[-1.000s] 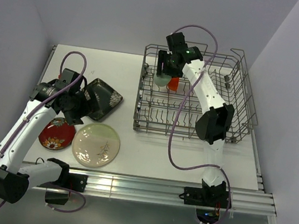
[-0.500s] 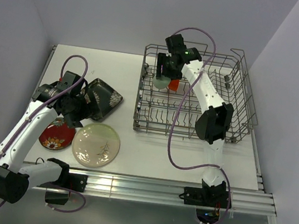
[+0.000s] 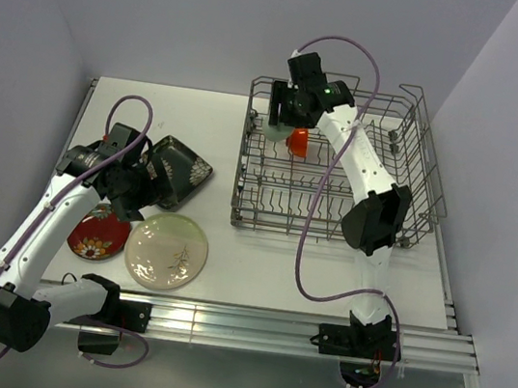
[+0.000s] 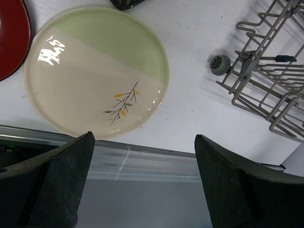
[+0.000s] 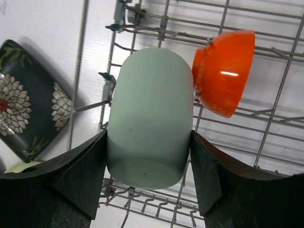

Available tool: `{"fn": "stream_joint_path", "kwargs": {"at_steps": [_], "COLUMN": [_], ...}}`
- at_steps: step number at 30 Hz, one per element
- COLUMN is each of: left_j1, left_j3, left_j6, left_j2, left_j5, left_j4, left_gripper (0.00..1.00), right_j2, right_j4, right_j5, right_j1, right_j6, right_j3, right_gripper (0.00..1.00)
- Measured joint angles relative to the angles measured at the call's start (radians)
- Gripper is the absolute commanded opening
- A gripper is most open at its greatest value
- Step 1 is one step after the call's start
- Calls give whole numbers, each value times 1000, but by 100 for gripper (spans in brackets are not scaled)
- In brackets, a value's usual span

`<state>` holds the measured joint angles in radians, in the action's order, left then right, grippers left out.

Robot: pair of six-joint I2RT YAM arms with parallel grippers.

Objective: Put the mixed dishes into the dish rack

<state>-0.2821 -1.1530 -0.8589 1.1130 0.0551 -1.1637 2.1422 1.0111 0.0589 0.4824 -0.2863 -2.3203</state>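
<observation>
My right gripper (image 5: 148,137) is shut on the pale green cup (image 5: 149,114), one finger pressed against each side. It holds the cup upside down over the far left corner of the dish rack (image 3: 417,179). The small orange bowl (image 5: 223,71) lies tilted in the rack just right of the cup. On the table left of the rack lie the black square floral plate (image 3: 182,171), the small red flowered plate (image 3: 97,233) and the cream leaf-sprig plate (image 4: 95,71). My left gripper (image 4: 145,142) hangs open and empty above the table, between the black plate and the cream plate.
The rack's near left corner with its small wheel (image 4: 220,64) shows in the left wrist view. A metal rail (image 3: 268,327) runs along the table's near edge. Walls close in the table at the back and both sides.
My right gripper has moved the green cup a little toward the rack's far left corner, uncovering more of the orange bowl. The left arm has barely shifted.
</observation>
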Motion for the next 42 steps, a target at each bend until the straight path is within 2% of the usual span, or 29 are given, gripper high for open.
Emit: {"fn": "stream_joint_path", "kwargs": {"at_steps": [18,34,39,40,42], "left_j1": [0,0,0,0,0], "left_j3": [5,17,21,22,27], "left_j6": [-3,-38,-46,-47,-49], "left_j2": [-2,-12,-12,-12,-13], "left_j5": [7,7,7,8,8], "left_j4": [7,7,7,7,8], "left_gripper": [93,92,93,92,93], "right_j2": [-6,70,103,109,124], "right_j4": [-2,-12,-23,-24,-23], "right_j5": [-20,-22,-35,-36,-37], "right_j1": [22,21,21,21,20], "right_j6": [2,16,20,22,26], "right_j3": [32,41,31,24,1], "right_gripper": [0,1,26,35,46]}}
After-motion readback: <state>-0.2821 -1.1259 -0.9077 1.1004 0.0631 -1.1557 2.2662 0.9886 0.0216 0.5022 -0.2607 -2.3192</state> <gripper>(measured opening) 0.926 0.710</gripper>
